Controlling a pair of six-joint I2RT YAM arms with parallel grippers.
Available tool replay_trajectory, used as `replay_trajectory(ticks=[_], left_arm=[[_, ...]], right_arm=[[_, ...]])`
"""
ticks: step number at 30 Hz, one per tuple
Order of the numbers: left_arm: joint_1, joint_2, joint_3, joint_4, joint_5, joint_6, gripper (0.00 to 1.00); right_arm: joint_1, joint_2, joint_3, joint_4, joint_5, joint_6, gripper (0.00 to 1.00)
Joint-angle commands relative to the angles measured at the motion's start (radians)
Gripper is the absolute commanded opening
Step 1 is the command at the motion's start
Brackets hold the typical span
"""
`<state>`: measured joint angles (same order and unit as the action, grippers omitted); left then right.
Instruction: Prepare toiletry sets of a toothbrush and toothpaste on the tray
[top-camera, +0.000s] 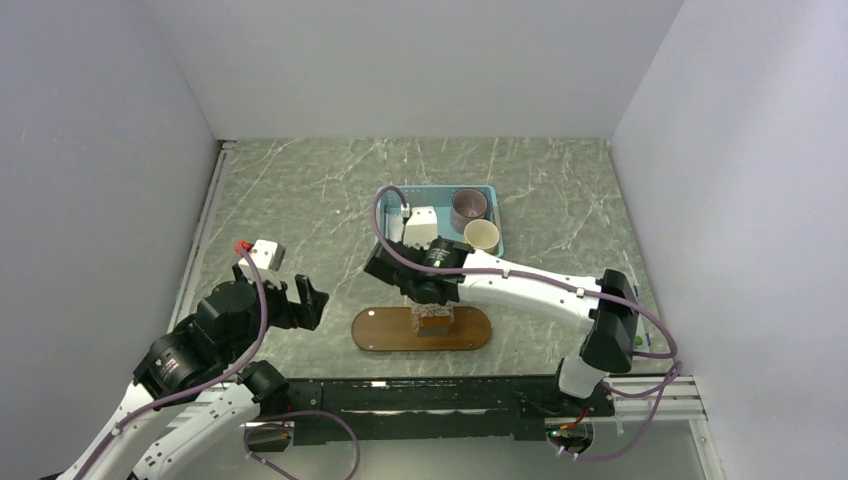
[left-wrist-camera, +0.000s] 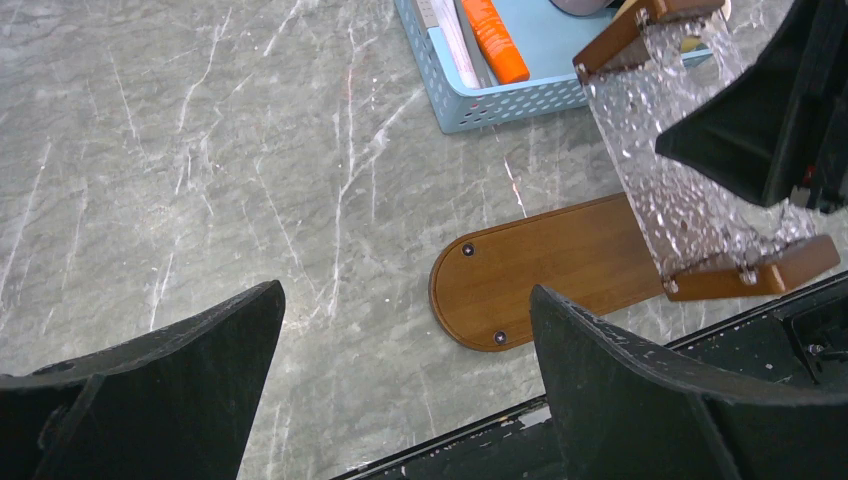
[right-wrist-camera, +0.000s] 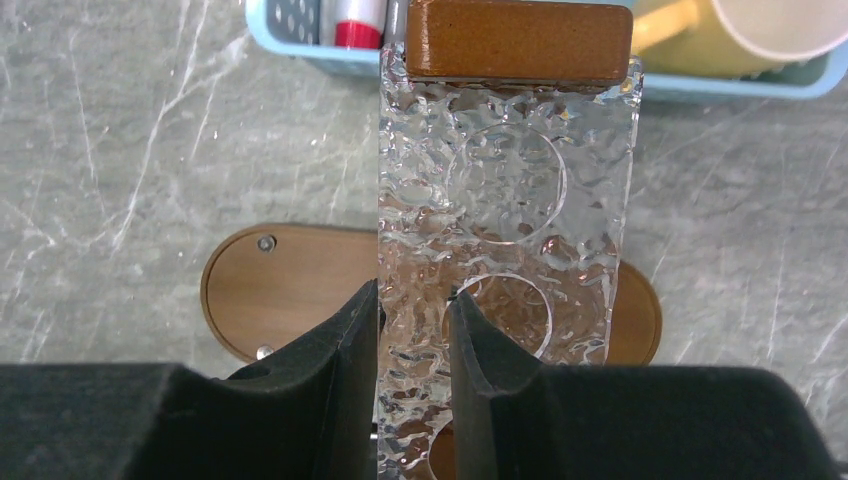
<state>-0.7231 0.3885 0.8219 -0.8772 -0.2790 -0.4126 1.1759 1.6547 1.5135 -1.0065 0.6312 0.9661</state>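
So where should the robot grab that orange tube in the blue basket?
Probably its middle, straight down from above: the orange tube lies flat inside the basket, so the walls block a sideways reach. Put the jaws across its narrow width.

bright, even, diffuse light from above; white walls nearly washed out; shadows faint and soft-edged on the marble table (top-camera: 300, 200); small glints on the clear dimpled panel (right-wrist-camera: 505, 200); wrist views crisp, grain legible on the tray (left-wrist-camera: 560, 265); nearest foreground dark, slightly soft
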Motion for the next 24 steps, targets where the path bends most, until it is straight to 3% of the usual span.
replay_trajectory(ticks=[1, 12, 24], left_arm=[[0.000, -0.006, -0.003, 0.035, -0.006, -0.001, 0.99], [0.000, -0.019, -0.006, 0.037, -0.005, -0.002, 0.99], [0.000, -0.016, -0.006, 0.035, -0.012, -0.005, 0.99]], right_arm=[[0.064, 0.001, 0.039, -0.095, 0.082, 0.152, 0.00], [0.127, 0.032, -0.029, -0.095, 0.077, 0.273, 0.00], [0.130, 0.069, -0.114, 0.053, 0.030, 0.190, 0.00]])
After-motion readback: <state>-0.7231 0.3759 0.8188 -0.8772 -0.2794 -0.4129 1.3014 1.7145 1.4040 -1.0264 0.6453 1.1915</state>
